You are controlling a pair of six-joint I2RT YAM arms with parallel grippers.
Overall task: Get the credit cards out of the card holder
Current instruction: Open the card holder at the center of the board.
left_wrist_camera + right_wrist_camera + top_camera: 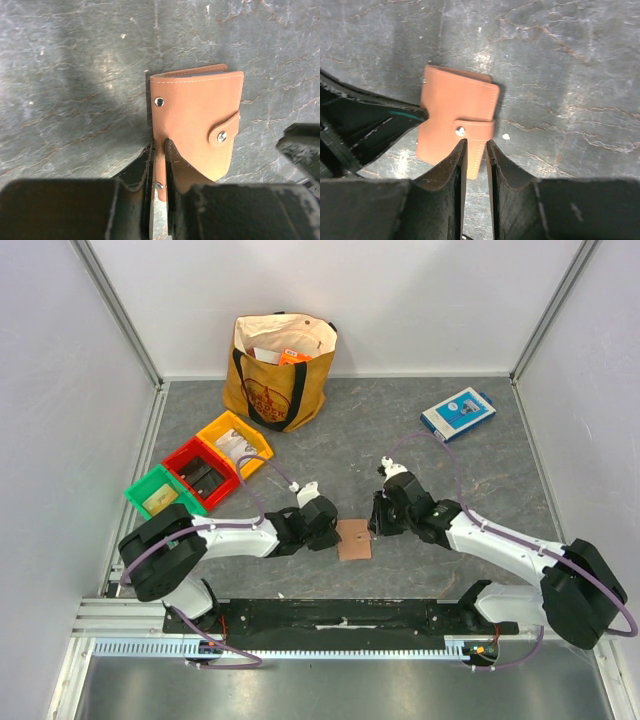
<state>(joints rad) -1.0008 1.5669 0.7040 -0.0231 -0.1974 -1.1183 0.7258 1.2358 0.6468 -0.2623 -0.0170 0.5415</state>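
The card holder (354, 539), a pinkish-tan leather wallet, lies folded on the dark table between my two grippers. Its snap tab (221, 136) is fastened. My left gripper (159, 145) is shut on the holder's near left edge, and leather fills the thin slit between its fingers. In the top view it (334, 533) meets the holder from the left. My right gripper (476, 142) comes from the right (376, 524). Its narrow gap is empty, above the holder near the snap. The credit cards are hidden.
A tan tote bag (283, 370) stands at the back. Yellow (232, 440), red (200, 472) and green (160, 495) bins line the left side. A blue-and-white flat box (458, 412) lies at the back right. White walls close in the table.
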